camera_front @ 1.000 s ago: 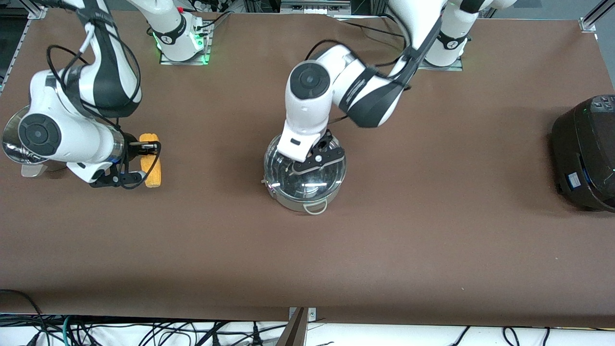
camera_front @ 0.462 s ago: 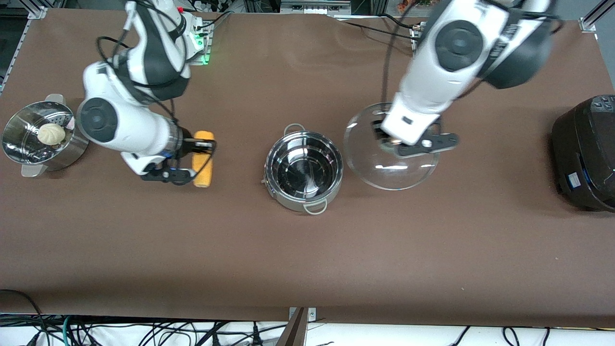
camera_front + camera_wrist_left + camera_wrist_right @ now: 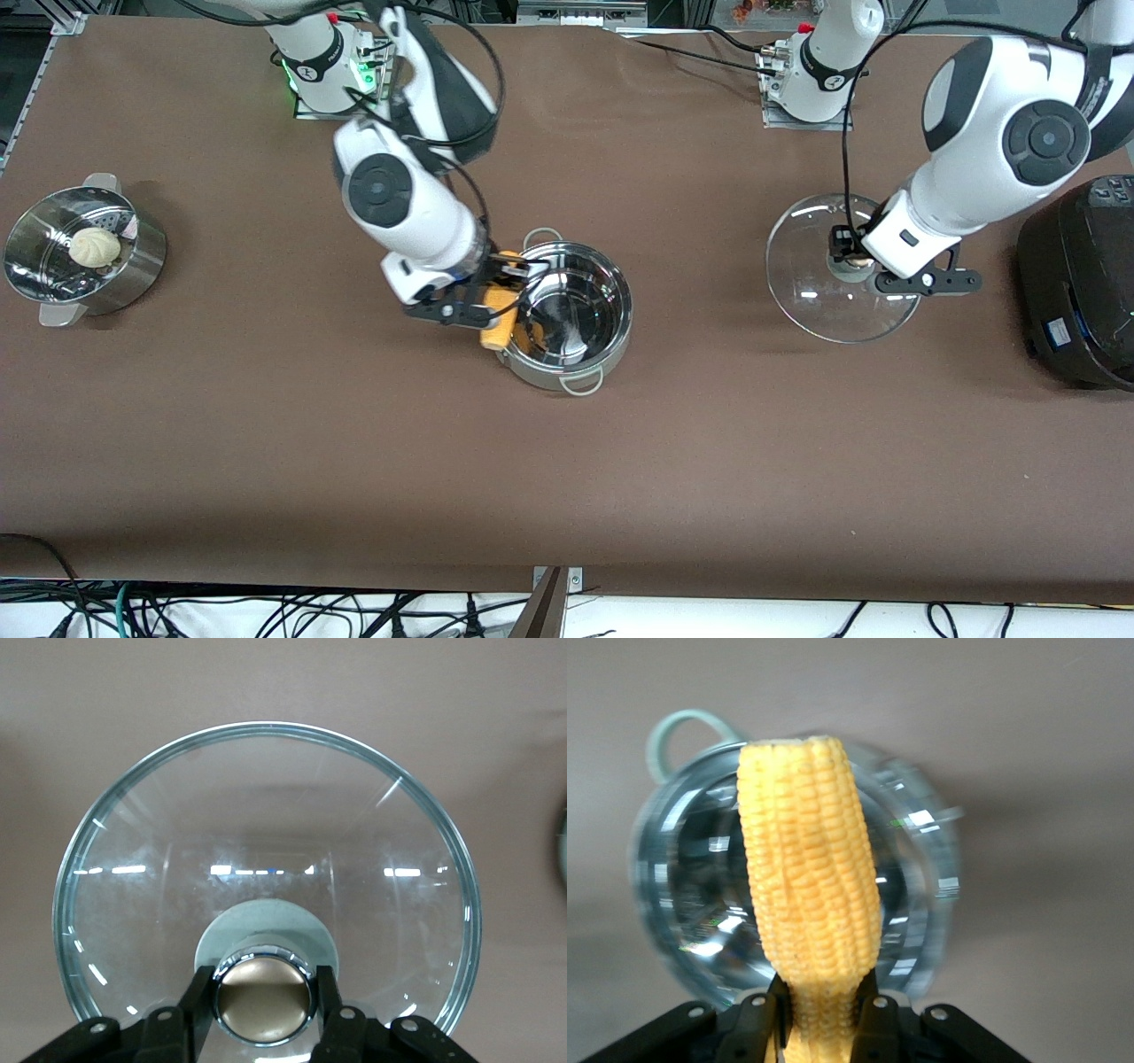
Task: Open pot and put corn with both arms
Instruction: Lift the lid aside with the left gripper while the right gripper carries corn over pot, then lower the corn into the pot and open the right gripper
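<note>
The right gripper (image 3: 507, 297), jaws clamped on the corn (image 3: 501, 310), holds it over the rim of the open pot (image 3: 576, 350) at mid-table. The left gripper (image 3: 855, 259) (near the black cooker (image 3: 1081, 283)) has its jaws clamped on the knob of the glass lid (image 3: 802, 297).

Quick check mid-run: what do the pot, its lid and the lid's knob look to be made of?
Pot: polished steel by its look, with mirror reflections. Lid: clear glass, the table shows through it, with glare streaks. Knob: brass-coloured metal, probably, with a shiny chrome-like ring.
</note>
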`<move>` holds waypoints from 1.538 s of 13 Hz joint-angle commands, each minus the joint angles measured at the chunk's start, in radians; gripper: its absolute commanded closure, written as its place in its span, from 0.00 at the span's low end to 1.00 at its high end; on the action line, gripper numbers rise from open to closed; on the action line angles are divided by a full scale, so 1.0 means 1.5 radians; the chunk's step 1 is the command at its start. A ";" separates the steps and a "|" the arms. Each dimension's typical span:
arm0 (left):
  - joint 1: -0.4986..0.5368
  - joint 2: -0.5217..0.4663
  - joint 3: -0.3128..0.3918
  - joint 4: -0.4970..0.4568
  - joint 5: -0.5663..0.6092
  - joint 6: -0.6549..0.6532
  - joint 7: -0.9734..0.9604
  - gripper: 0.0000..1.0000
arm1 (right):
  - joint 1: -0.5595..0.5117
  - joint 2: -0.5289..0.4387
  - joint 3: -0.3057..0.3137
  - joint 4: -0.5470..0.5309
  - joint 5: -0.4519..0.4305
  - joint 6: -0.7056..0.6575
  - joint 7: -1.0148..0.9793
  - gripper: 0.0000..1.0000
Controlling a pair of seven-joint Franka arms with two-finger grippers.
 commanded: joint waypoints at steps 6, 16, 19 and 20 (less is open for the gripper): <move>0.029 0.082 -0.012 -0.232 0.010 0.318 0.065 1.00 | 0.055 0.125 -0.007 0.045 0.024 0.098 0.033 0.92; 0.029 0.017 -0.010 -0.137 0.008 0.148 0.053 0.00 | 0.051 -0.002 -0.084 0.046 -0.033 -0.028 0.023 0.00; 0.035 -0.014 -0.009 0.025 0.008 -0.081 0.055 0.00 | 0.051 -0.073 -0.141 0.046 -0.142 -0.094 -0.004 0.00; 0.038 -0.015 -0.009 0.082 0.009 -0.138 0.055 0.00 | 0.050 -0.092 -0.174 0.047 -0.144 -0.116 -0.010 0.00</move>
